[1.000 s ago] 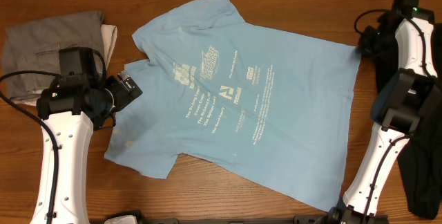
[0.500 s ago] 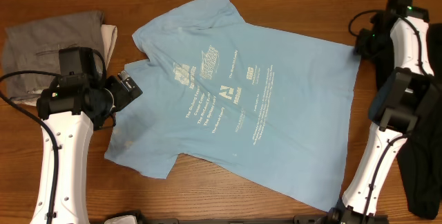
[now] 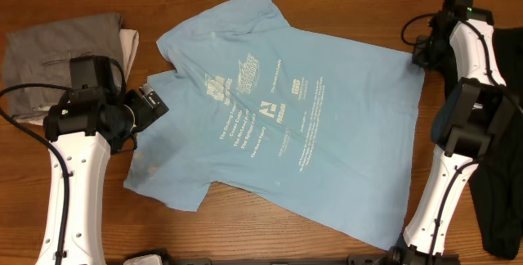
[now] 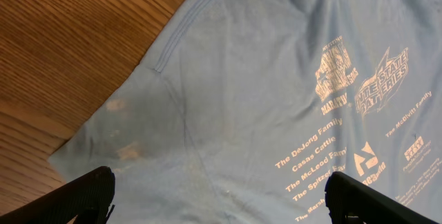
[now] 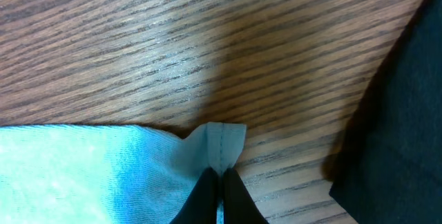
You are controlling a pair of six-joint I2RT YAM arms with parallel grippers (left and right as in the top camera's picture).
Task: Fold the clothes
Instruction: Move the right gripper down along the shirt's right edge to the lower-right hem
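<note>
A light blue T-shirt (image 3: 286,126) of soft cotton knit lies spread flat across the middle of the wooden table (image 3: 343,3), printed side up. Its collar points toward 9 o'clock and its straight hem runs down the 3 o'clock side. One short sleeve reaches to 11 o'clock, the other to 8 o'clock. Small white lettering and logos fill the chest, and the cloth shows shallow wrinkles and a few pale blotches near the shoulder seam. The table top is brown with a strong, fine grain. The left gripper (image 3: 152,103) hangs over the collar edge at 9 o'clock. Its two dark fingers (image 4: 86,195) are spread wide, clear of the fabric and holding nothing. The right gripper (image 3: 420,52) sits at the hem corner toward 2 o'clock. In its wrist view the black fingertips (image 5: 207,193) are pressed together, pinching the stitched corner of the hem, which puckers into a small upright fold just off the wood. At 10 o'clock, near the left arm, a folded grey garment (image 3: 57,52) rests on a cream cloth (image 3: 129,46), both apart from the shirt. Along the 3 to 4 o'clock edge a dark cloth (image 3: 498,199) lies partly under the right arm, near the pinched corner but not touching it.
</note>
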